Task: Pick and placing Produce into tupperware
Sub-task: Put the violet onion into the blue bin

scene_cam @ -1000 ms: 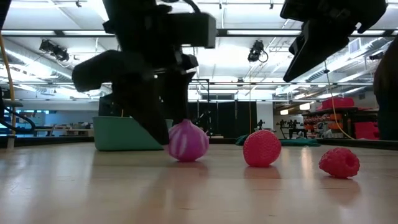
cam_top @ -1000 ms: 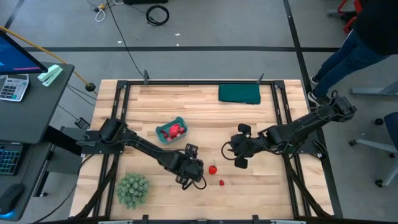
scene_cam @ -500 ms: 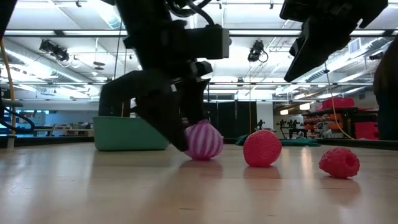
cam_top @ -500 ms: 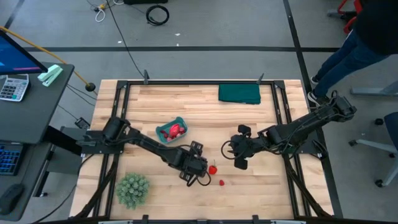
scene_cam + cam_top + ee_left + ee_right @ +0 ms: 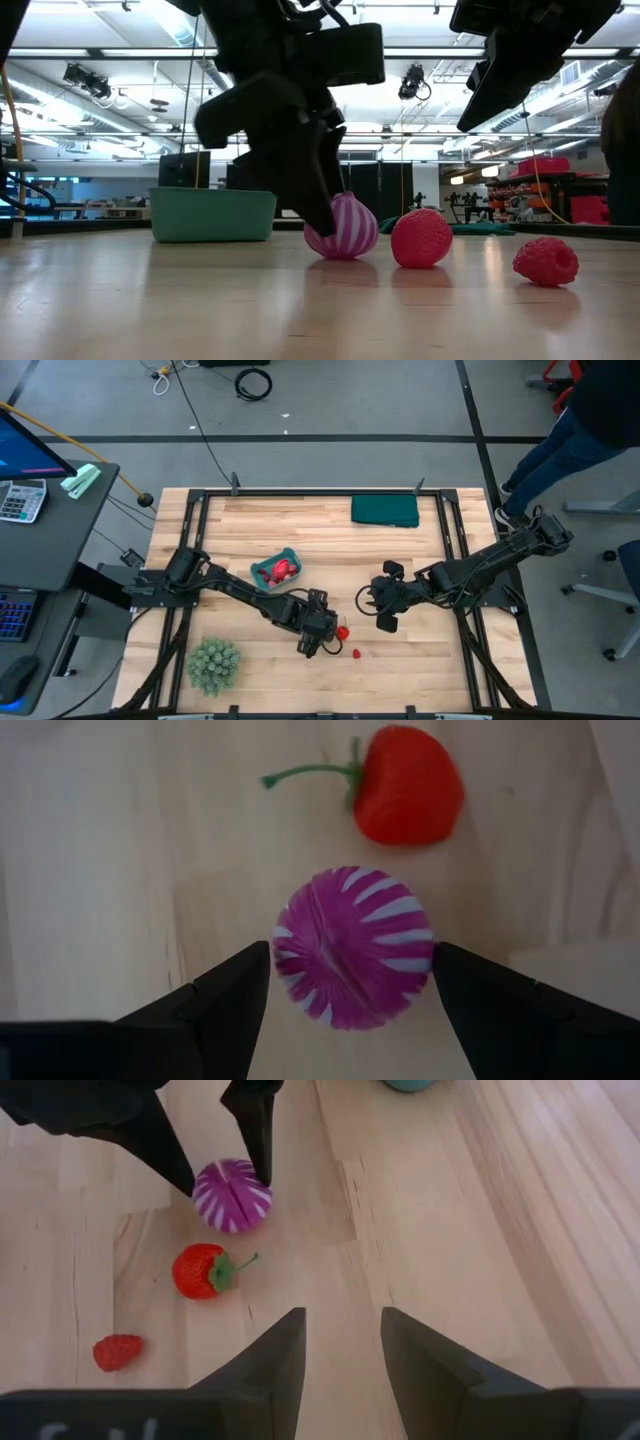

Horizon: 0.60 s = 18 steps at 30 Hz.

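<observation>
Down at the table, the left gripper (image 5: 350, 982) has its two fingers spread wide, one on each side of the purple striped ball (image 5: 353, 947), and the left wrist view shows each tip just beside the ball's flank, though whether they actually touch I cannot tell. That same view puts the strawberry (image 5: 408, 785) just past the ball, green stem curling away. From overhead the ball is hidden under the gripper's dark body; only the strawberry (image 5: 342, 631) peeks out beside it, with the small raspberry (image 5: 357, 654) a little nearer the table's front edge. The low view gives what the overhead misses: the striped ball (image 5: 343, 227) sits on the wood, a fingertip (image 5: 322, 212) in front of it, and the strawberry (image 5: 421, 238) close by, the raspberry (image 5: 546, 260) farther off. The teal container (image 5: 275, 570) sits toward the left arm's base, already holding red pieces (image 5: 283, 570); at table height only its outer wall (image 5: 212, 215) shows. The right gripper (image 5: 340, 1342) hovers above the table with its fingers partly apart and holding nothing, looking across at ball, strawberry and raspberry. A green cloth (image 5: 385, 510) lies at the far edge, a fuzzy green plant (image 5: 214, 664) at the near left corner.
</observation>
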Motion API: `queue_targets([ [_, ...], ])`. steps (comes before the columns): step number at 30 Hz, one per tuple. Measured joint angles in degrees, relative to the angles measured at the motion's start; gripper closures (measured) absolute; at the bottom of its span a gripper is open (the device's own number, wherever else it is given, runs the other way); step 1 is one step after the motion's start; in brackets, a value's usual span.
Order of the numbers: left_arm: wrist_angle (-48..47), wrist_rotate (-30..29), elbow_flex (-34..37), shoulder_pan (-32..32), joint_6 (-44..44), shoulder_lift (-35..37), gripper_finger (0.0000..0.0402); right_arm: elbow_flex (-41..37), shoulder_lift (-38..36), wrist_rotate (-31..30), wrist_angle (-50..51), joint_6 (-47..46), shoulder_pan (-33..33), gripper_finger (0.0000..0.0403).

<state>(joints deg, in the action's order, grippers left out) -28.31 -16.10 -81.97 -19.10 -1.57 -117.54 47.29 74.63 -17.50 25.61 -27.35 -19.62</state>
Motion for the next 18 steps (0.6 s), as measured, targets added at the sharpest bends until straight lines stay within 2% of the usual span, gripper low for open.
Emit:
queue_targets([
  [18,0.2,0.1,0.0,0.4,-8.4,0.0,0.0118,0.0,0.0,0.0,0.0,0.9,0.0,0.0263],
])
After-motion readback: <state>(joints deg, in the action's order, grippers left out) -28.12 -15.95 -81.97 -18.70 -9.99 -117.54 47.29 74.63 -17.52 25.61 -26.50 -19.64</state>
